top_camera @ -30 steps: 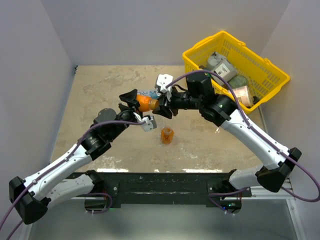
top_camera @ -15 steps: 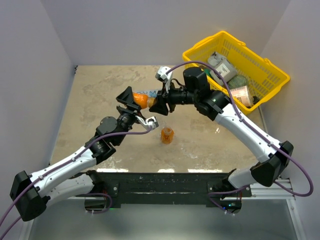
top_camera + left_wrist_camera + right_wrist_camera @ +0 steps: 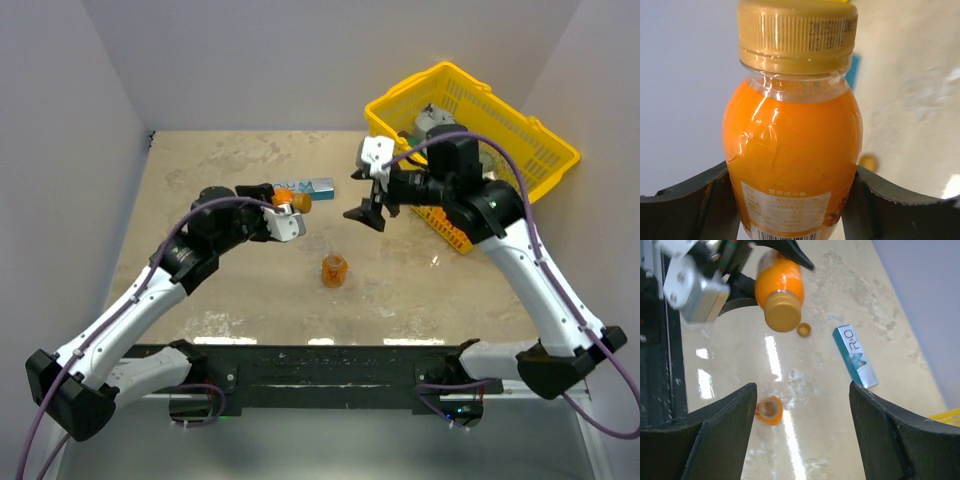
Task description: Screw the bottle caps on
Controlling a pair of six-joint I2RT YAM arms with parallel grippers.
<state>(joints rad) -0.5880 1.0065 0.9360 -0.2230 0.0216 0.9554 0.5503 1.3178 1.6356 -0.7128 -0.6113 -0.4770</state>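
L fingers: clamped on the body of the held bottle, one finger each side, label end toward the wrist, neck pointing away. The fitted cap sits on the neck; how tight, can't tell. Top view: the bottle is off the desk, lying roughly level, cap end aimed at the R arm. Judged reason: the L arm acts as a vise and presents the cap for the other arm to twist.

R fingers: spread wide, nothing between them. They face the fitted cap across a clear gap, not touching. Whether another twist or a fresh pickup is meant, can't tell.

Desk below: 2nd bottle stands upright between the two arms, mouth open, no cap. Upright probably keeps the neck reachable from above. Loose cap lies flat on the desk near the blue-white box, apart from the 2nd bottle. Yellow basket w/ other items at far right, beside the R arm; looks uninvolved.

Est. progress: approx half. One bottle capped, one bottle + loose cap left to pair.
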